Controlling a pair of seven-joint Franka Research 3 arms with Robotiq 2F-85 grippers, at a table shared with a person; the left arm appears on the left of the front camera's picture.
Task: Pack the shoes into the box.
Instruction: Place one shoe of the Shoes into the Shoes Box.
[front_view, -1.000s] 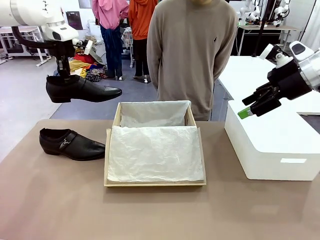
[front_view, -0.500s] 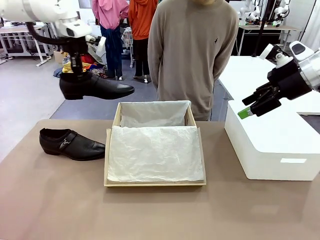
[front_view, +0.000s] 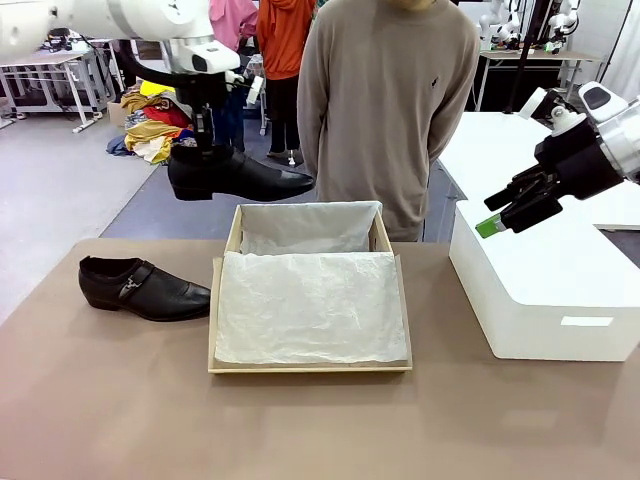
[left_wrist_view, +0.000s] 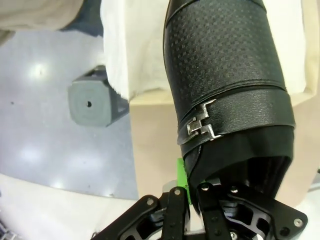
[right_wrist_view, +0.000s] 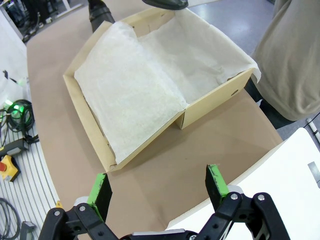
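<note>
My left gripper (front_view: 208, 150) is shut on the heel rim of one glossy black shoe (front_view: 238, 176), holding it in the air just left of the box's far left corner. In the left wrist view this buckled shoe (left_wrist_view: 225, 85) hangs from my gripper (left_wrist_view: 192, 192), toe over white paper. The other shoe (front_view: 143, 288) lies on the table left of the box. The tan cardboard box (front_view: 310, 368) sits mid-table, lined with white tissue paper (front_view: 310, 305); the right wrist view shows the box (right_wrist_view: 87, 127) too. My right gripper (front_view: 497, 222) hovers open above the white block; its green fingertips (right_wrist_view: 217, 184) stand wide apart.
A large white block-shaped box (front_view: 545, 290) stands at the table's right. A person in a beige sweater (front_view: 385, 100) stands just beyond the box at the far edge. Bare brown tabletop (front_view: 300, 430) stretches in front of the box.
My left arm has carried the held shoe to the right, from above the table's left end toward the box's far left corner. The right arm has stayed still.
</note>
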